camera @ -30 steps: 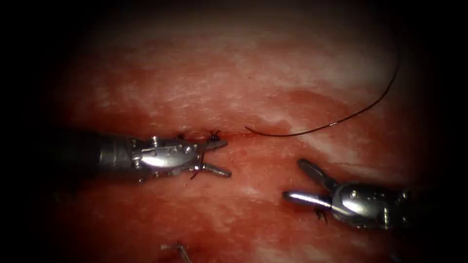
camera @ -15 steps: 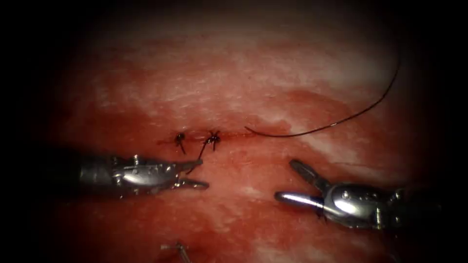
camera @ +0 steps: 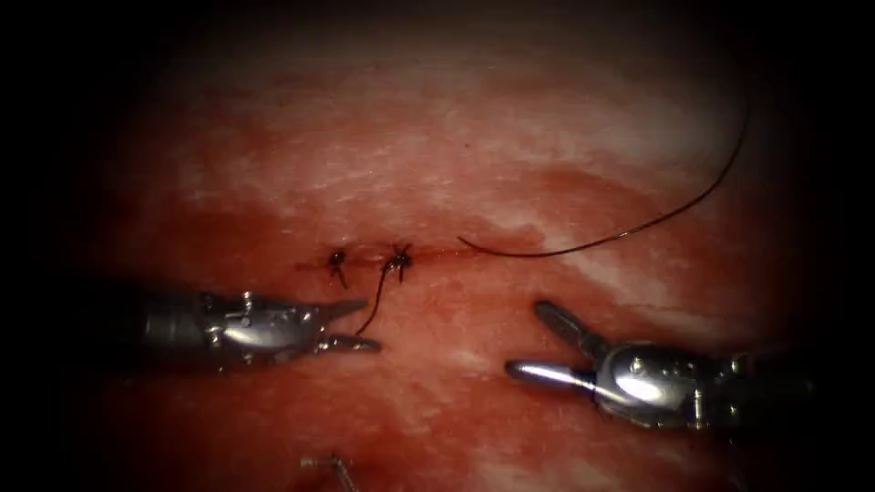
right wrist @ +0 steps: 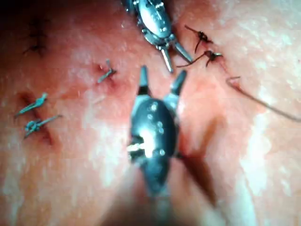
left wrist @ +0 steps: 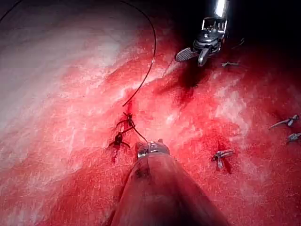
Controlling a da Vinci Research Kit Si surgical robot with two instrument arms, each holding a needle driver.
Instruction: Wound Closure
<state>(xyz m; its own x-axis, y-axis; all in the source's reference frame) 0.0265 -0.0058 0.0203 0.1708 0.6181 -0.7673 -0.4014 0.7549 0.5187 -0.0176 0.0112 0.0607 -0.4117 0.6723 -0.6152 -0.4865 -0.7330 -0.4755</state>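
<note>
On the tissue (camera: 474, 146) the cut (camera: 365, 261) carries two dark knots (camera: 337, 260) (camera: 397, 261). A short thread tail (camera: 374, 301) curves down from the right knot and ends between the spread jaws of my left tool (camera: 369, 324), which is open below the cut. My right tool (camera: 524, 339) is open further right and holds nothing. A long loose thread (camera: 638, 226) lies from the cut's right end up to the right. In the right wrist view the left tool (right wrist: 178, 57) sits just beyond the right tool (right wrist: 160, 79), beside the knots (right wrist: 212, 55). I see no needle.
Red fluid (camera: 273, 228) wets the tissue around the cut. A cut end of thread (camera: 330, 465) lies near the lower edge. Several more cut ends (left wrist: 222, 154) (right wrist: 107, 71) are scattered on the tissue.
My left tool has drawn back down and to the left from the right knot, uncovering both knots and the tail. The right tool has drifted slightly left and down. The loose thread is unmoved.
</note>
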